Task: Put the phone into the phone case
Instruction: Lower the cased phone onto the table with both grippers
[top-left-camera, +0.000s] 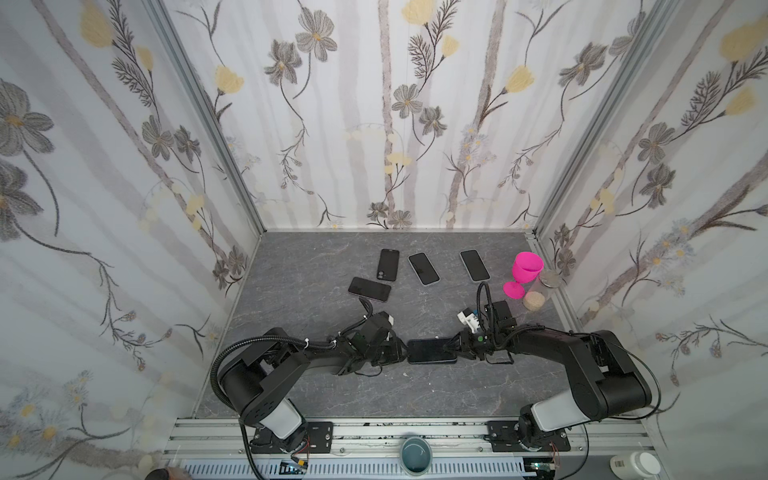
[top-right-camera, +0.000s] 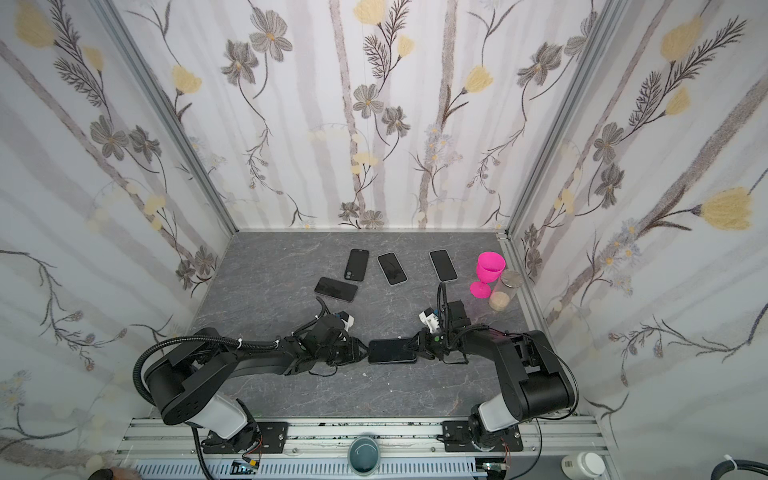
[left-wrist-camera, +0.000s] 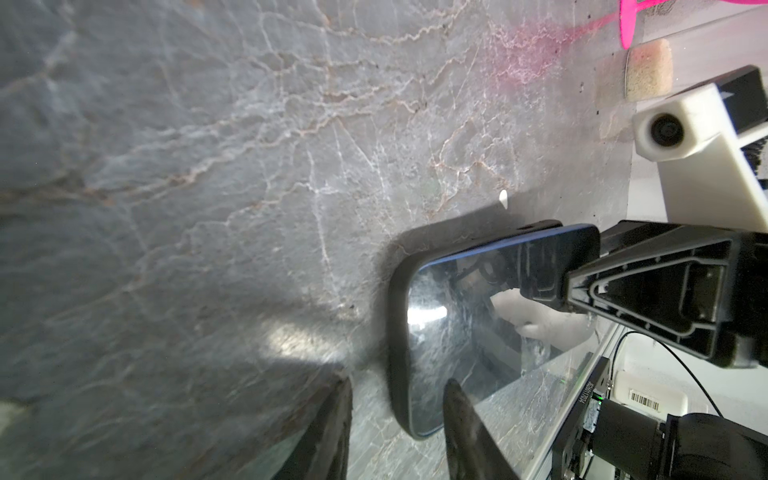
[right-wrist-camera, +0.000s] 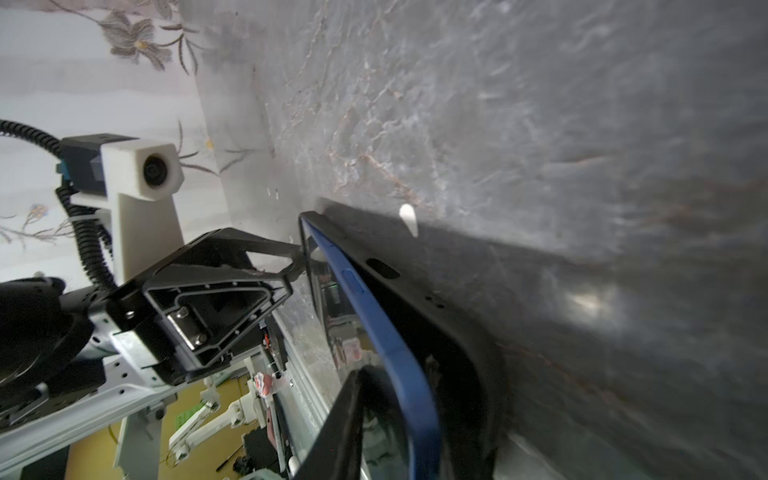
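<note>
A phone (top-left-camera: 430, 351) with a blue frame and dark screen lies in the middle of the table, between the two grippers. It rests in a black phone case (right-wrist-camera: 453, 328). In the right wrist view the blue edge (right-wrist-camera: 386, 324) stands a little above the case wall. My left gripper (top-left-camera: 402, 351) is at the phone's left end, open. One finger (left-wrist-camera: 461, 419) is over the screen and the other (left-wrist-camera: 332, 428) is off the case's corner. My right gripper (top-left-camera: 455, 350) is at the right end. One finger (right-wrist-camera: 345, 419) lies against the screen; the other is hidden.
Several more phones (top-left-camera: 423, 268) lie toward the back of the table. A pink goblet (top-left-camera: 524, 272) and a glass jar with a cork (top-left-camera: 540, 291) stand at the back right. A teal cup (top-left-camera: 415, 454) sits on the front rail. Patterned walls close three sides.
</note>
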